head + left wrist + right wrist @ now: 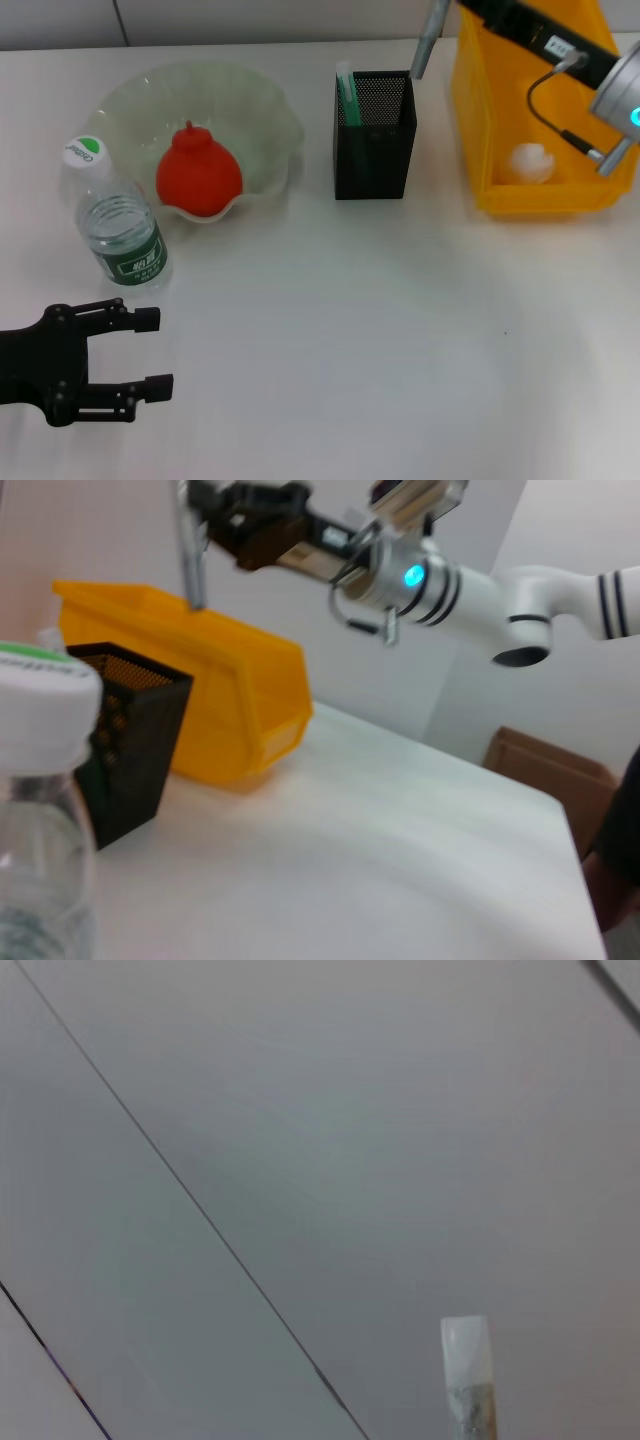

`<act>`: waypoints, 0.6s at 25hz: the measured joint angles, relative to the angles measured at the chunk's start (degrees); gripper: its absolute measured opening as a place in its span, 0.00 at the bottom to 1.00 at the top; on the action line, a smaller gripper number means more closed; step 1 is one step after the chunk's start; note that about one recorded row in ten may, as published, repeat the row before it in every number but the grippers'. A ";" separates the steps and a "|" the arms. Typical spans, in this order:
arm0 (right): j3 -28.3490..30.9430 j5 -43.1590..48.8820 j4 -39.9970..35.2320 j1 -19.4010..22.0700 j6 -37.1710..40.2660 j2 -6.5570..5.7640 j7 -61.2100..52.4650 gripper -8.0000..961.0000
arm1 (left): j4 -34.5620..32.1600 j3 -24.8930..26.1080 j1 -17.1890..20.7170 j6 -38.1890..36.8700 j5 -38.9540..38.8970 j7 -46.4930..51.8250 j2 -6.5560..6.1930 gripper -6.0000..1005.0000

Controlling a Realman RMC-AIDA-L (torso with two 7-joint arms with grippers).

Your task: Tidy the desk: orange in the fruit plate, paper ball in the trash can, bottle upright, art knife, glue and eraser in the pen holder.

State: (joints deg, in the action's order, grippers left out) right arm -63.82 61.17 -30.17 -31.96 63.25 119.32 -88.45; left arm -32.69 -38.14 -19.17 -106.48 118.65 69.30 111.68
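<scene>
The slim grey metallic art knife is clamped in the right gripper above the black metal-mesh pen holder; the left gripper is held apart.

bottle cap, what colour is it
White, with a green mark on top; the bottle cap shows best in the head view.

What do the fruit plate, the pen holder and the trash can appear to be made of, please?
The fruit plate looks like pale-green translucent glass: the table shows through its wavy rim. The pen holder seems black metal mesh, with fine perforations visible. The trash can appears to be glossy yellow moulded plastic, opaque and smooth.
</scene>
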 joint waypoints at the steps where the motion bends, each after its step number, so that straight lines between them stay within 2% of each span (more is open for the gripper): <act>1: -0.16 0.01 1.24 -0.80 -0.88 0.06 1.24 0.14 | 0.00 0.00 0.00 0.00 0.00 0.00 0.00 0.84; 7: -3.07 1.43 4.32 -3.59 -5.88 -0.02 2.67 0.17 | 0.00 0.00 -0.16 -1.41 0.00 -0.11 0.25 0.84; 9: -4.08 1.83 4.26 -3.62 -6.38 -0.02 3.38 0.23 | 0.00 0.00 -0.15 -1.49 0.00 -0.12 0.27 0.84; 12: -5.54 2.17 2.66 -2.72 -4.82 -0.02 4.09 0.31 | 0.00 0.07 -0.10 -1.86 0.00 -0.16 0.30 0.84; 15: -5.66 2.19 -1.19 0.73 2.41 -0.25 4.28 0.40 | -0.14 1.45 -0.18 -4.11 -0.21 -0.34 0.36 0.84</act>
State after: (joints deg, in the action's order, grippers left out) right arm -69.48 63.37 -31.36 -31.22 65.66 119.07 -84.17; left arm -32.84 -36.69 -19.36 -110.58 118.44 68.96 112.05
